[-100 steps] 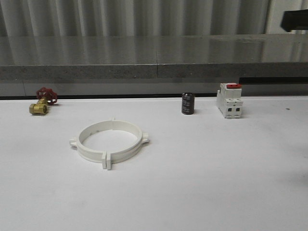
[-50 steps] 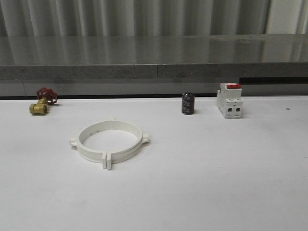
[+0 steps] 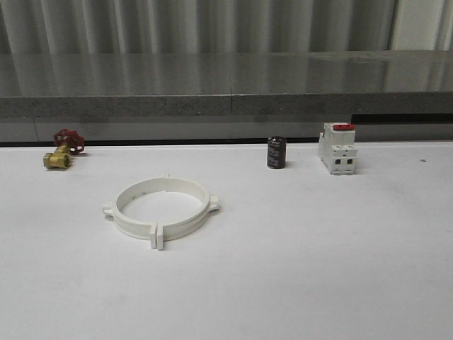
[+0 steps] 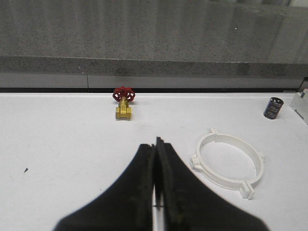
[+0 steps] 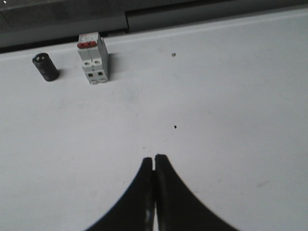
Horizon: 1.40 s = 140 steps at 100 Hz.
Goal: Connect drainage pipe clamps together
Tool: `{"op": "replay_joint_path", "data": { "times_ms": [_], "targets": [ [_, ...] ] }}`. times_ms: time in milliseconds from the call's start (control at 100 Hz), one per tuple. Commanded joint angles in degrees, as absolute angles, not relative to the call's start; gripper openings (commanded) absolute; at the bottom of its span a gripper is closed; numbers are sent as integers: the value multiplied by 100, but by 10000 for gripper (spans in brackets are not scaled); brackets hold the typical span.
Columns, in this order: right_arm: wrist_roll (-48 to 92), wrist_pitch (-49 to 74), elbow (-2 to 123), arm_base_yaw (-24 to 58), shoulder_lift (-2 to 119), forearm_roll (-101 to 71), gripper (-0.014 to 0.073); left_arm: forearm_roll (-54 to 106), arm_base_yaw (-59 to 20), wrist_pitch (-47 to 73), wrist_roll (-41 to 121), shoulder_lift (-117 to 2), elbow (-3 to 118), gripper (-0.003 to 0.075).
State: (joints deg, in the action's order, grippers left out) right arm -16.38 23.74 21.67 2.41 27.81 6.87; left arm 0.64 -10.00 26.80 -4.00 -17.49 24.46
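While the left gripper [image 4: 155, 144] hangs above the white table [image 3: 318, 269] with its two fingers pressed together and nothing between them, the right gripper [image 5: 154, 159] is likewise closed on nothing. Seen from the front, the drainage pipe clamps [image 3: 161, 209] lie joined as one low ring at about nine o'clock of the table's middle. A brass valve [image 3: 60, 151] sits at ten o'clock of the ring; a black capacitor [image 3: 276, 152] and a white breaker [image 3: 337, 148] stand at two o'clock, near each other
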Motion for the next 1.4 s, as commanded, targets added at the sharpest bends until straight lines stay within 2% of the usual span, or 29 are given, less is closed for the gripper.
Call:
{"op": "replay_joint_path", "data": {
  "times_ms": [0,360,560,850,1390],
  "targets": [
    [-1572,1392,1953,206,2414,861,-62,76,-1000,2243,-400,-1787,2585,-21],
    [-1370,237,667,206,1078,1266,-62,76,-1000,2243,-400,-1787,2585,-21],
    [-606,-407,73,206,699,471,-62,76,-1000,2243,-400,-1787,2585,-21],
    [-526,69,-65,199,-189,271,-62,76,-1000,2243,-400,-1787,2585,-21],
    [-526,155,-60,194,-173,271,-66,76,-1000,2233,-400,-1787,2585,-21]
  ]
}}
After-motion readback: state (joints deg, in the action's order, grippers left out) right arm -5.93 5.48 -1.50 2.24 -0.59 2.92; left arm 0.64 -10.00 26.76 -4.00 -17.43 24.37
